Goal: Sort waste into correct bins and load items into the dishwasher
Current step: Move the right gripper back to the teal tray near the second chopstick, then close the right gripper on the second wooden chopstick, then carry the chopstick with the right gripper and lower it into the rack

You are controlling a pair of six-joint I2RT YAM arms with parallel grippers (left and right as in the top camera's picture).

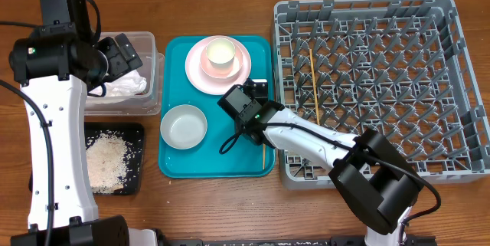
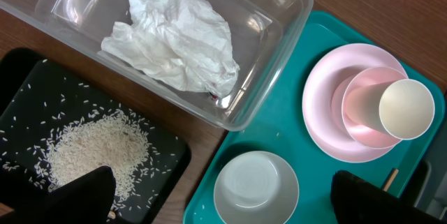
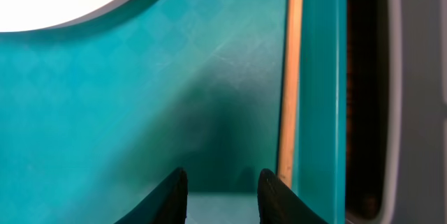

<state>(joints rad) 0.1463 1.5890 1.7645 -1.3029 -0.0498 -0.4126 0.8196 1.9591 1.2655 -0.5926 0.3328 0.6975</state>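
Wooden desk (image 1: 230, 208) carries everything. Nearest, the black tray (image 1: 132, 178) holds loose rice (image 1: 106, 162). Beside it on the teal serving tray (image 1: 222, 165), the right claw (image 3: 222, 196) sits low by the right edge, fingers slightly apart and empty, one chopstick (image 3: 290, 77) just beside them. Farther in sit a whitish bowl (image 1: 184, 126), then the pink plate (image 1: 197, 73) bearing the cream cup (image 1: 220, 54). The left claw (image 2: 230, 196) hangs wide apart by the clear tub (image 1: 153, 47), which holds the crumpled napkin (image 1: 126, 86). Another chopstick (image 1: 315, 85) lies in the grey dish rack (image 1: 367, 85).
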